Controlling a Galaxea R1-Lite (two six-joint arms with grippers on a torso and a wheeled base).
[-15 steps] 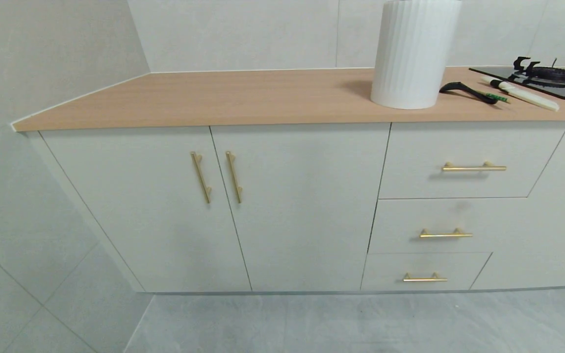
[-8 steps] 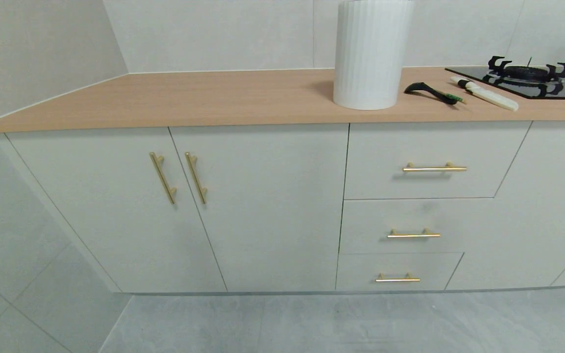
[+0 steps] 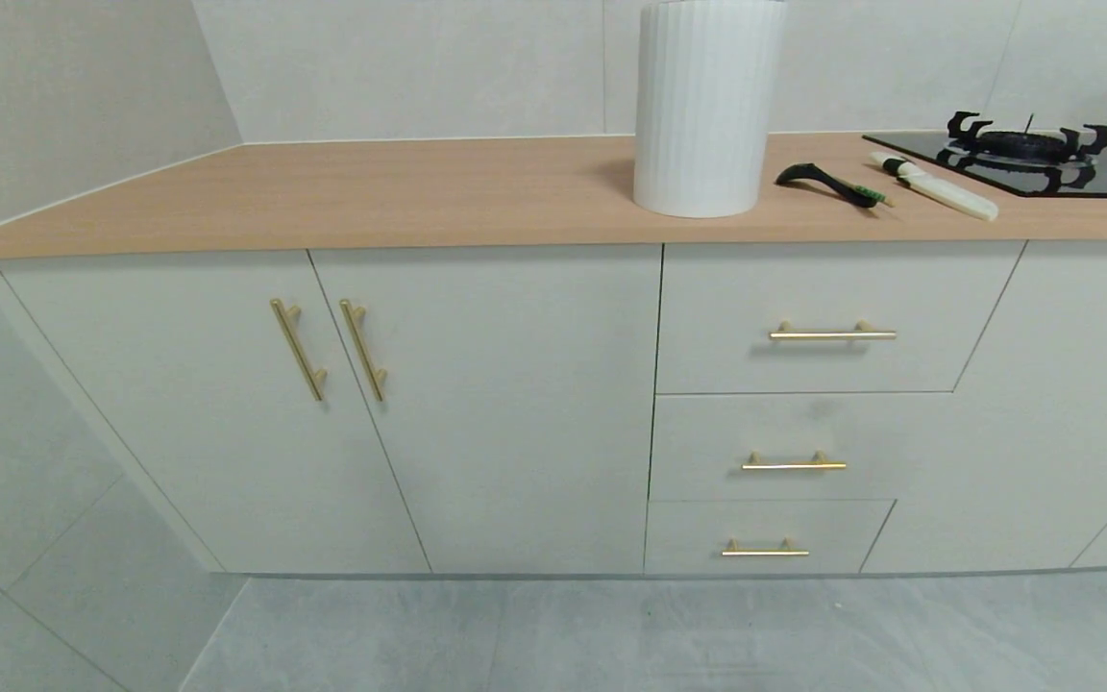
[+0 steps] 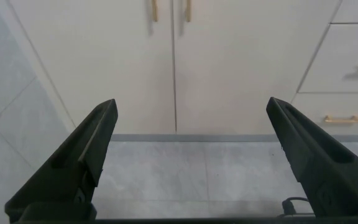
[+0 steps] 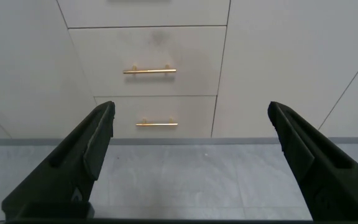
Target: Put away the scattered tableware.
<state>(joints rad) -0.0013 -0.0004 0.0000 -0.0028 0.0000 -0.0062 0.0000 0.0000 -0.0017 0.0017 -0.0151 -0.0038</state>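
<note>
Quick status from my end: the scattered stuff is all up on the wooden countertop (image 3: 400, 197), off at about 2 o'clock in the head view. There's a black utensil (image 3: 818, 180) lying flat with something small and green at its far end (too tiny for me to say what), and just at its 3 o'clock a white knife (image 3: 943, 189) with a dark handle, lying at a slant, handle end toward the wall. The knife sits right beside the front corner of the hob (image 3: 1024, 159); can't tell if it's touching. At 9 o'clock of the utensil, close but apart from it, a tall white ribbed canister (image 3: 704, 106) stands upright. Below the counter I see two cabinet doors (image 3: 515, 404) with upright gold handles (image 3: 298, 349) at about 8 o'clock, and a stack of three drawers (image 3: 823, 288) at about 4 o'clock, all closed. Both arms are low. The left gripper (image 4: 191, 106) has its fingers spread wide, nothing between them, facing the seam of the doors above the grey floor (image 4: 191, 168). The right gripper (image 5: 191, 109) is spread wide too, holding nothing, facing the lower two drawers.
</note>
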